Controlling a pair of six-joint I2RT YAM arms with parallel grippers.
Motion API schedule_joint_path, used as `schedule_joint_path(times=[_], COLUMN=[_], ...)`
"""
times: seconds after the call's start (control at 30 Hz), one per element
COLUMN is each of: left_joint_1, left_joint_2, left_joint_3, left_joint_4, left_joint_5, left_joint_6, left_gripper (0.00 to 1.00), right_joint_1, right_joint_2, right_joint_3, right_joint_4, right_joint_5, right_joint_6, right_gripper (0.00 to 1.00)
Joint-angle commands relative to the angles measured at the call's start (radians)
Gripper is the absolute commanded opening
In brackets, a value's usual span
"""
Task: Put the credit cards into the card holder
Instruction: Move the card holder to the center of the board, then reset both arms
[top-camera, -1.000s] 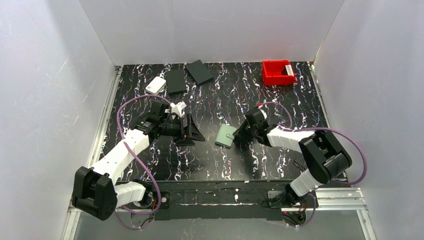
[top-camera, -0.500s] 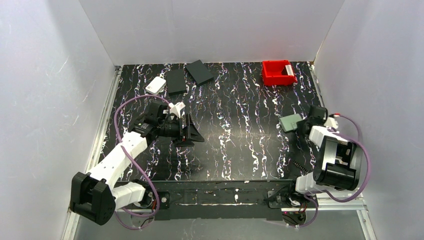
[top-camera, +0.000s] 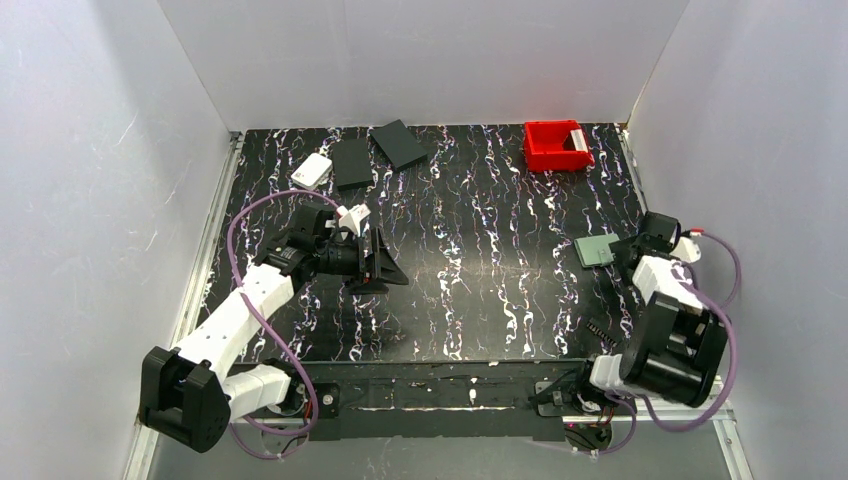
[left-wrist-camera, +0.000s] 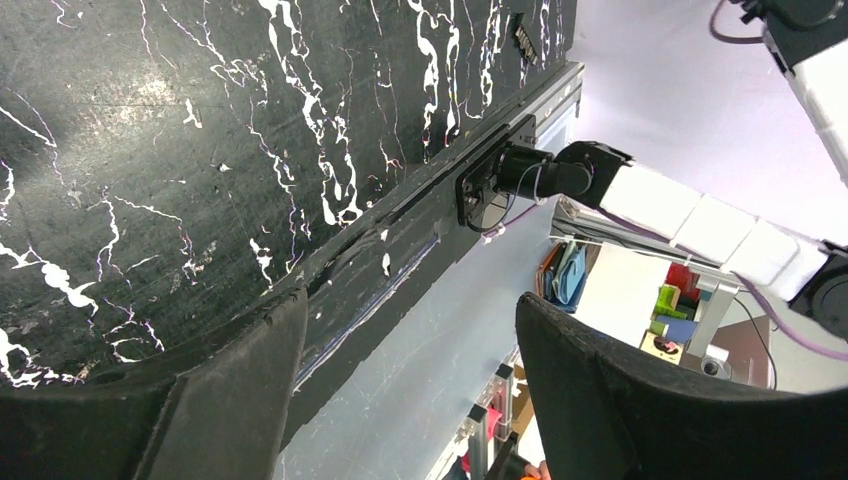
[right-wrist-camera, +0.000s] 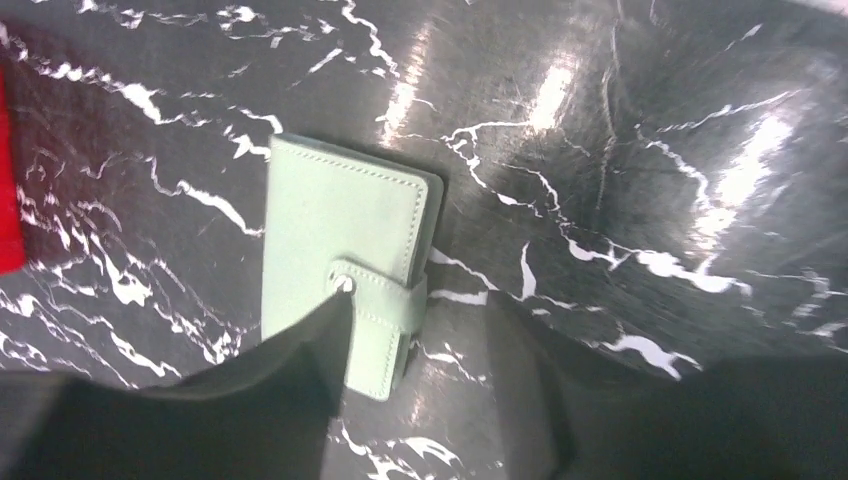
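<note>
Near the right edge of the counter (top-camera: 470, 300), the right pincer (top-camera: 622, 252) stands parted and grips nothing, tips astride the strap end of the card holder (right-wrist-camera: 340, 230), which lies flat and snapped shut; left pincer (left-wrist-camera: 408, 320) open, empty, mid-left. Judged about finished: holder closed and set aside, no credit cards made out. Red bin (top-camera: 545, 158), black flats (top-camera: 352, 162) and white box (top-camera: 312, 170) sit well back, obstructing nothing.
</note>
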Motion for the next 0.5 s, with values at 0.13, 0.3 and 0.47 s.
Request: schedule_joint_path(times=[0.13,0.3,0.47], left_joint_1=[-0.002,0.0,0.0], left_joint_2=[-0.028,-0.091,-0.167], left_joint_3=[0.144,0.355,0.594], left_joint_4=[-0.075,-0.188,-0.237], left_joint_5=[0.036,-0.057,-0.192], left_joint_6=[0.032,0.083,0.144], left_gripper=[0.76,0.8,0.86], right_joint_1=[0.258,0.612,0.642], right_joint_2=[-0.236,-0.24,-0.35], right_joint_3=[0.249,0.503,0.671], right_joint_4=[-0.297,-0.489,-0.509], right_joint_5=[0.259,0.167,-0.039], right_joint_6=[-0.286,-0.426,-0.512], right_gripper=[0.76,0.84,0.98])
